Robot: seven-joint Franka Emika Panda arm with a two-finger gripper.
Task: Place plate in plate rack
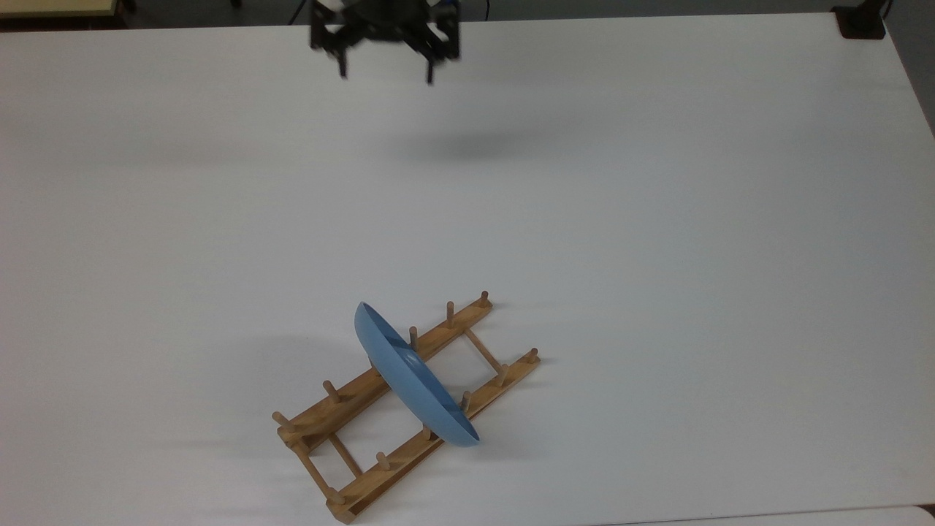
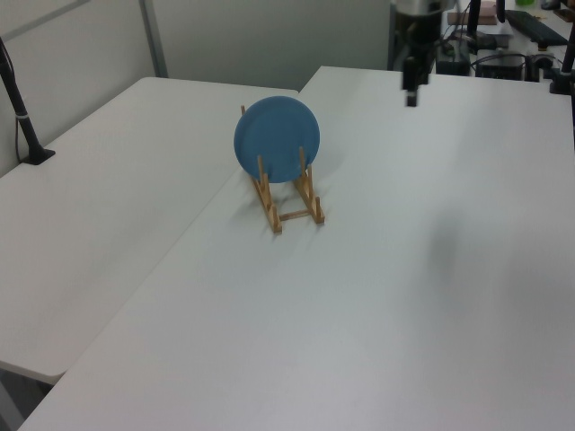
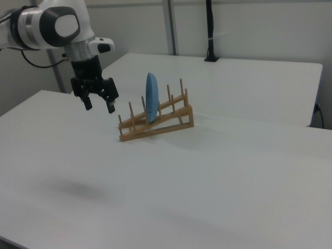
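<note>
hand [image 3: 98,107] hung above the counter [image 3: 218,171], fingers spread wide, holding nothing, well apart from plate [image 3: 151,97] standing on edge in plate rack [image 3: 166,121].

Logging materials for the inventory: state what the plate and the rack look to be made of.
The plate: probably plastic or glazed ceramic; a plain, even light blue with a smooth, faintly glossy face. The look leaves it open.
The plate rack: wood, seemingly bare or lightly finished; light-brown rails, thin crossbars and short round pegs like dowels.
</note>
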